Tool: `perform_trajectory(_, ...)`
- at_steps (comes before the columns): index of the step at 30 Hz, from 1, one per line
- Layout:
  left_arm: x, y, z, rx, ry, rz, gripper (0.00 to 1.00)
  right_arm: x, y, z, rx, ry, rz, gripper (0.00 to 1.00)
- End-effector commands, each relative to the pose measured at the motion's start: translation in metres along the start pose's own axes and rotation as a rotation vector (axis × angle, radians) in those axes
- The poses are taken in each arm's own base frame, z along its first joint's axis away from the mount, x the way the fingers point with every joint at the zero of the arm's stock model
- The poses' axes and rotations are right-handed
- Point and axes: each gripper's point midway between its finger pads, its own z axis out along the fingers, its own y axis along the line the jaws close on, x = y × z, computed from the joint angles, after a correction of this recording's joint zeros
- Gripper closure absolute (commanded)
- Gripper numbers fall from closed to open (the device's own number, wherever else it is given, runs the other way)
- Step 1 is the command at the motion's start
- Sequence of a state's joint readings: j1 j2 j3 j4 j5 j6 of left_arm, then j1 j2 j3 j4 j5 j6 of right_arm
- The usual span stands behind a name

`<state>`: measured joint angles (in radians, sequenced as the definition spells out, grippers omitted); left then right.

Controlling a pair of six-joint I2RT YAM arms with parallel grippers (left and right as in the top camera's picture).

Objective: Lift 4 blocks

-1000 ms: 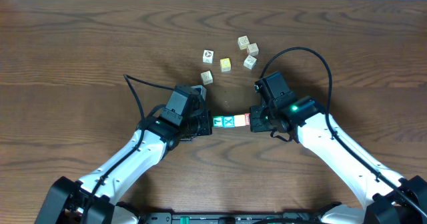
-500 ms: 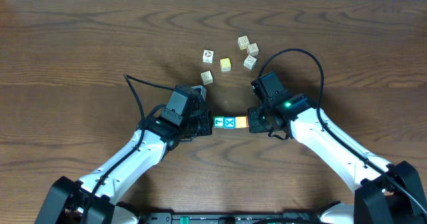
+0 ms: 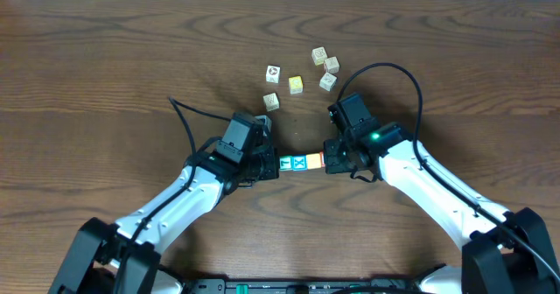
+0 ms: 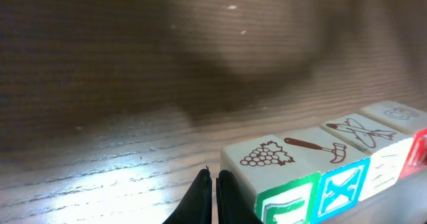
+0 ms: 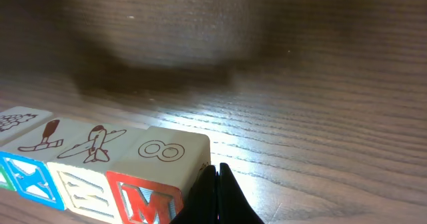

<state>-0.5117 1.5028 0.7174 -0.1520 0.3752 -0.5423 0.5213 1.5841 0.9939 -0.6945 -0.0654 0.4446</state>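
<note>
Four blocks form one tight row between my two grippers. In the overhead view the teal-green block (image 3: 286, 162), the blue X block (image 3: 301, 161) and the yellow-orange block (image 3: 318, 161) show; the red one is mostly hidden under the right gripper. My left gripper (image 3: 274, 164) (image 4: 215, 184) is shut with its tips against the green block (image 4: 287, 199). My right gripper (image 3: 327, 160) (image 5: 217, 177) is shut with its tips against the red M block (image 5: 148, 199). Neither holds anything between its fingers. I cannot tell whether the row is off the table.
Behind the row lies a loose group of cream cubes (image 3: 273, 72) (image 3: 327, 81) with a pale yellow cube (image 3: 296, 85), and one cream cube (image 3: 271, 101) close to the left wrist. Black cables arc over both arms.
The right gripper has moved a little down, pressing onto the row's right end and covering most of the red block from above. The left arm has shifted slightly. Both grippers stay shut.
</note>
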Motion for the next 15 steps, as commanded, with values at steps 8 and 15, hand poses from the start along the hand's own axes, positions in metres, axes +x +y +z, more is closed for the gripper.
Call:
perform_trajectory(8,-0.003,-0.048,-0.005,0.156,0.023,0.087,0.93,0.013,0.051,0.013,-0.191,0.1,-0.047,0.99)
perform_trajectory(15,-0.003,-0.046,-0.004,0.143,0.015,0.099,0.93,0.019,0.048,0.026,-0.172,0.139,-0.042,0.99)
